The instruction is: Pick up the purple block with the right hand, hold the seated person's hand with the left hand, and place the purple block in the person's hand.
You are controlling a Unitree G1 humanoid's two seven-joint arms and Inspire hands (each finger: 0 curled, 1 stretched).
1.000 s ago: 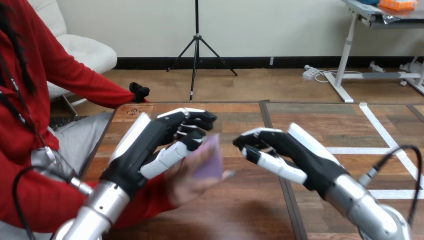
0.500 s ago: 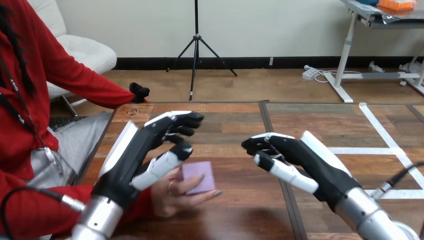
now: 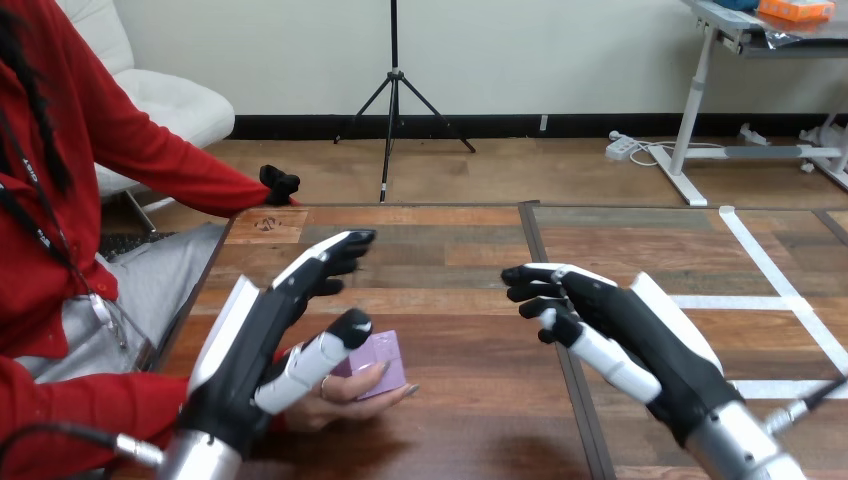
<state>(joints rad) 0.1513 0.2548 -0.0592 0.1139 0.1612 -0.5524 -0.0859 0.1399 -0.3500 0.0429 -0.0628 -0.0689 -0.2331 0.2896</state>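
The purple block (image 3: pixel 380 362) lay in the person's hand (image 3: pixel 335 400) near the table's (image 3: pixel 470 250) left edge. The left hand (image 3: pixel 265 340) stood over them, fingers straight; whether its thumb touched the block was unclear. The right hand (image 3: pixel 620 325) hung apart, relaxed and empty.

Purple block (image 3: pixel 386 356) in person's hand (image 3: pixel 328 403), prob. flat.

Purple block (image 3: pixel 378 358): one, lying in person's hand.
Person's hand (image 3: pixel 335 400): one plainly seen, at view's lower left.
Dark shape (image 3: pixel 280 183) at sleeve end by bench's far left corner: one; cannot tell whether second hand.
Robot hands: two, namely left robot hand (image 3: pixel 270 330) and right robot hand (image 3: pixel 620 320).
Bench (image 3: pixel 470 250): one, wooden.
White tape strips (image 3: pixel 770 270) on bench's right part: at least three, one slanting, two running crosswise.
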